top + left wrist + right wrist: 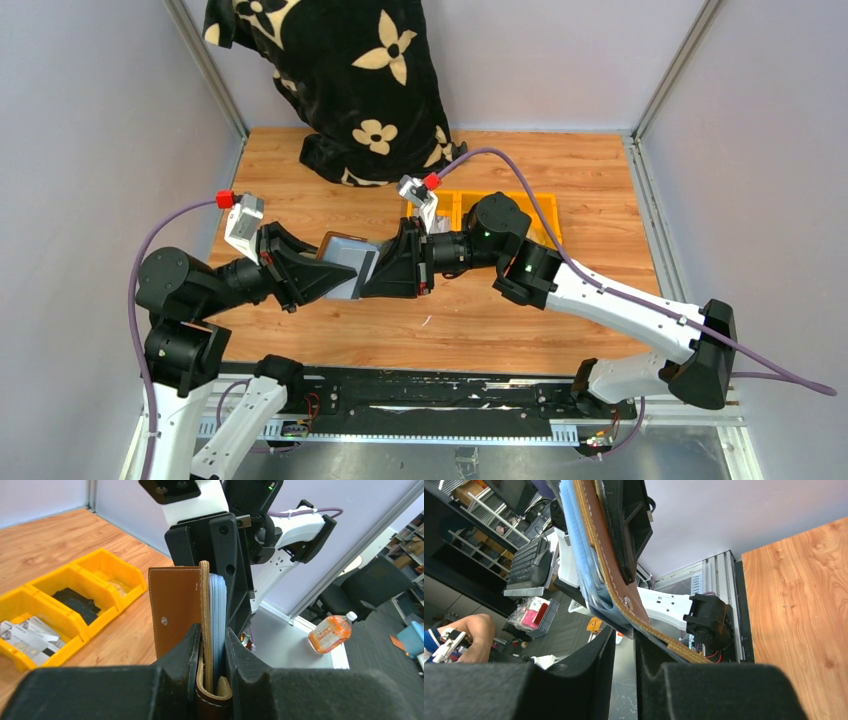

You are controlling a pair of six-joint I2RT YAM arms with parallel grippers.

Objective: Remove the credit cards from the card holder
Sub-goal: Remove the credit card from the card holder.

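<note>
Card holder held in the air, cards not yet out
The left gripper clamps its lower end. The right gripper stands nearly closed at the far corner, hold unclear. The credit cards sit inside. Pinching leather or sleeve too would tug the holder loose.

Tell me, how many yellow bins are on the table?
3, in a row: the nearest bin holds cards, the middle bin a black object, the farthest bin sits past it. Others may be hidden off-frame.
</note>
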